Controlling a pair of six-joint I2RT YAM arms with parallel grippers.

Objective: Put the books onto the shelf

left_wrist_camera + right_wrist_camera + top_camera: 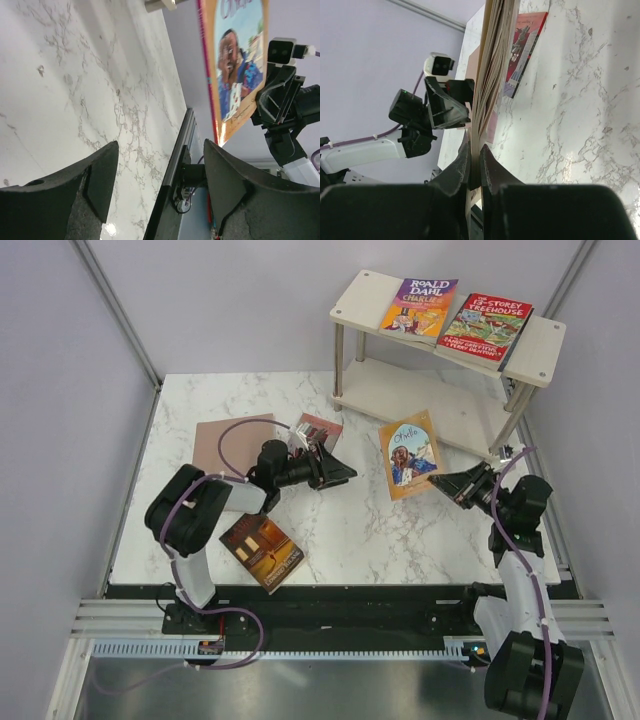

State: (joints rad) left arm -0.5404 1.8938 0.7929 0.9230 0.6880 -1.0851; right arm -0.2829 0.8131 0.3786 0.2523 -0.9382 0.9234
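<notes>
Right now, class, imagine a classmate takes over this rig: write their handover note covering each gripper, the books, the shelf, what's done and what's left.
The left gripper is open and empty, facing the Othello book.
The right gripper is shut on that book's edge, holding it tilted over the table.
Done: the Roald Dahl book and the Treehouse book lie flat on the shelf, top board.
Left: shelve Othello, then the dark brown-orange book at the table's near edge and the reddish book beside the left gripper.
</notes>
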